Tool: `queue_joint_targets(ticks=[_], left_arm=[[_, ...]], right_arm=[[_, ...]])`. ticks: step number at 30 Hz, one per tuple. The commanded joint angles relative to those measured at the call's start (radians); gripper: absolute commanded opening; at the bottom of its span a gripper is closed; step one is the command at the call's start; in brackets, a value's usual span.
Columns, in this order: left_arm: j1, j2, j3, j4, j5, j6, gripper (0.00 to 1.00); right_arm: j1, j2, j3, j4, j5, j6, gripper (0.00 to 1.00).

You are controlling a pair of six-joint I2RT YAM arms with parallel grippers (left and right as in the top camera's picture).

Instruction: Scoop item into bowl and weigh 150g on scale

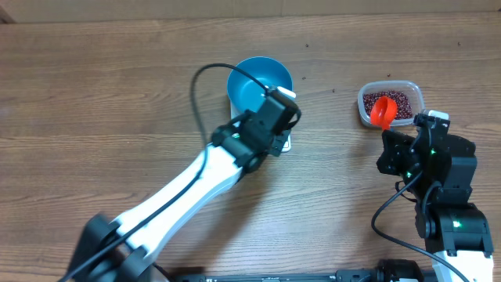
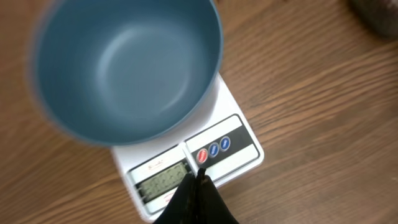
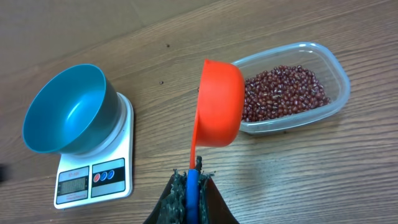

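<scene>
We are near the start. The blue bowl [image 1: 258, 82] sits on the white scale [image 2: 239, 140] and is empty, so no beans have reached it yet. The beans [image 3: 283, 92] all lie in the clear tub [image 3: 341, 81], at about 3 o'clock from the bowl in the overhead view. Our right tool [image 3: 193, 179] pinches the handle of the red scoop [image 3: 217, 102], which hangs at the tub's 7 o'clock rim; we cannot tell whether it carries beans. Our left tool [image 2: 200, 177], pressed together and holding nothing, points at the scale's display edge at 6 o'clock. We judge that all the scooping, and the check against the target weight, is left.
</scene>
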Motion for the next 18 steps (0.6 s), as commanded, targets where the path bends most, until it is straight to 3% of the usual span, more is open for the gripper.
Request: queue_joint_targets(ticks=[1, 3, 5, 9, 11, 18], left_arm=[[0.063, -0.082, 0.012, -0.115, -0.004, -0.023, 0.04], [0.13, -0.119, 0.012, -0.198, 0.089, 0.0, 0.04], [0.198, -0.145, 0.012, -0.24, 0.272, 0.136, 0.04], [0.252, -0.148, 0.012, -0.291, 0.361, 0.267, 0.07], [0.261, -0.148, 0.011, -0.304, 0.346, 0.266, 1.0], [0.261, -0.148, 0.011, -0.309, 0.356, 0.232, 1.0]], right_arm=[[-0.005, -0.001, 0.025, 0.005, -0.018, -0.005, 0.04], [-0.005, -0.001, 0.025, -0.005, -0.032, -0.005, 0.04], [-0.005, -0.001, 0.025, -0.016, -0.032, -0.005, 0.04], [-0.005, -0.001, 0.025, -0.02, -0.032, -0.005, 0.04], [-0.005, -0.001, 0.025, -0.021, -0.032, -0.005, 0.04], [-0.005, -0.001, 0.025, -0.024, -0.06, -0.005, 0.04]])
